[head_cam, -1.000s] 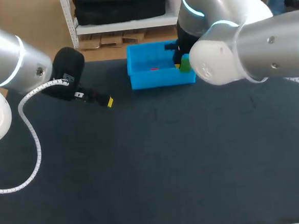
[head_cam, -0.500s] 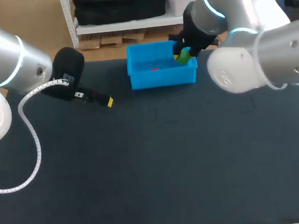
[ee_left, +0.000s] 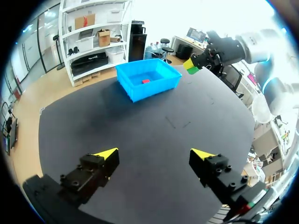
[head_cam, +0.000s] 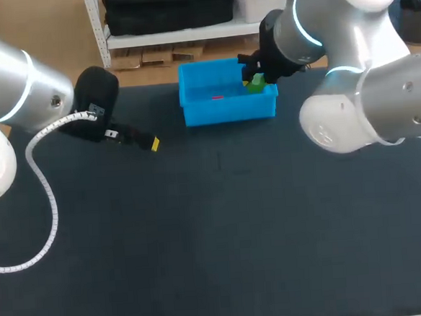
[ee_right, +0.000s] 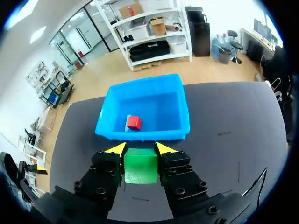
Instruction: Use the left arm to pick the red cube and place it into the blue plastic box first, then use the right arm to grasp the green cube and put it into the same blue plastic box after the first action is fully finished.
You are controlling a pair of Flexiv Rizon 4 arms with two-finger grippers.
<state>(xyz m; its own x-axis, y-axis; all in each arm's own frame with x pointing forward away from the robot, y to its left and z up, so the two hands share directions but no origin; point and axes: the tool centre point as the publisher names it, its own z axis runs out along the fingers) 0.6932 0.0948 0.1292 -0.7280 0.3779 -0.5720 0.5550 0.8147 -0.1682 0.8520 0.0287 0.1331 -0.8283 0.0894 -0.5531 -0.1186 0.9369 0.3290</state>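
Surface: dark table point(ee_right: 224, 121); right pincer point(ee_right: 141, 149) pinching green cube point(ee_right: 140, 169) near blue box point(ee_right: 140, 135); red cube point(ee_right: 134, 122) inside; left pincer point(ee_left: 154, 153) spread.

Open-topped blue box point(ee_right: 161, 109); red cube point(ee_right: 134, 122) inside, floor seemingly mostly bare.

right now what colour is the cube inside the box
Red; the cube shows best in the right wrist view.

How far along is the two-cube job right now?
Done: the red cube lies in the blue plastic box. In hand: the right end effector is shut on the green cube, box ahead of it. Remaining: releasing it inside. The left end effector is open, empty.
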